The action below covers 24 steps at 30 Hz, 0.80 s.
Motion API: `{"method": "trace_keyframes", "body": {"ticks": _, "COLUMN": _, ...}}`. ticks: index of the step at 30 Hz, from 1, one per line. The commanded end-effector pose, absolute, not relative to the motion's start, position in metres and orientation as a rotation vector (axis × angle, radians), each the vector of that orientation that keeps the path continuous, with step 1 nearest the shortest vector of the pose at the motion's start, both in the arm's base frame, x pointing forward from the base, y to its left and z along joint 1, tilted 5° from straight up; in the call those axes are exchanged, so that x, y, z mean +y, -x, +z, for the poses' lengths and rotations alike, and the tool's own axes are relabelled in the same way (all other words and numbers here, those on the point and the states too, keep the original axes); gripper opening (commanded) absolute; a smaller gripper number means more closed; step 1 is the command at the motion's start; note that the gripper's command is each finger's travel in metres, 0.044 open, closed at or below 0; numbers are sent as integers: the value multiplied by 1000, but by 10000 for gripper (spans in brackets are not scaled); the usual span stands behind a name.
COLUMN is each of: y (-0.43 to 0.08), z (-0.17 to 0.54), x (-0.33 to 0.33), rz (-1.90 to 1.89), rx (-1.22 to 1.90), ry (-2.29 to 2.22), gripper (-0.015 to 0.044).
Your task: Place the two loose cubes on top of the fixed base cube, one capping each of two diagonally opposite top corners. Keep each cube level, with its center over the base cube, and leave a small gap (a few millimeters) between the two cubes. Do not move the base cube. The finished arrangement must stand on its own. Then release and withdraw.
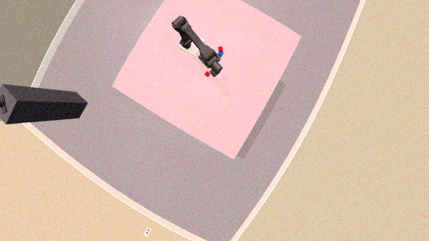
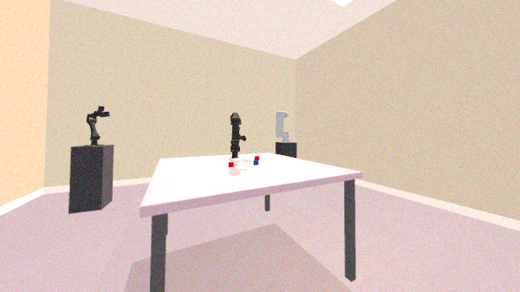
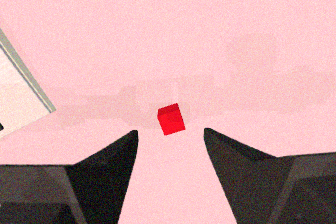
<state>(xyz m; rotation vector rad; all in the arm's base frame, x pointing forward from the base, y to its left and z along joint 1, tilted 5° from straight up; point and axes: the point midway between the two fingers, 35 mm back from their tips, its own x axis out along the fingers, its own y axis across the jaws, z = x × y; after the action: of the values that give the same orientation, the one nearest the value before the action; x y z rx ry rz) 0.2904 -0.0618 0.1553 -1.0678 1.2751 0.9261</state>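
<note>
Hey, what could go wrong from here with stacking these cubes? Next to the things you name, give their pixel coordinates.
The placed red cube [image 1: 220,48] [image 2: 256,158] leaves part of the blue base cube [image 1: 221,53] [image 2: 256,163] showing, so it probably overhangs and a bump could tip it.

The other red cube [image 1: 207,74] [image 2: 230,165] [image 3: 171,122] sits slightly turned between the open fingers of the tool [image 3: 171,133] in the wrist view; closing might twist it or catch it off-centre.

Lowering the second cube could nudge the first and close their gap.
</note>
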Motion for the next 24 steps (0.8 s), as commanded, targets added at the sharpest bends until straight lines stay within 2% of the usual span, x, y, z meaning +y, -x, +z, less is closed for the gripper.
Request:
{"method": "trace_keyframes", "body": {"ticks": 1, "y": -289, "z": 161, "x": -75, "rz": 1011, "rx": 1218, "ry": 1171, "gripper": 265}}
{"method": "trace_keyframes", "body": {"ticks": 11, "y": -285, "z": 164, "x": -93, "rz": 1138, "rx": 1145, "ry": 1316, "gripper": 265}}
{"method": "trace_keyframes", "body": {"ticks": 19, "y": -291, "z": 109, "x": -95, "rz": 1138, "rx": 1145, "ry": 1316, "gripper": 265}}
{"method": "trace_keyframes", "body": {"ticks": 24, "y": -291, "z": 101, "x": -95, "rz": 1138, "rx": 1145, "ry": 1316, "gripper": 265}}
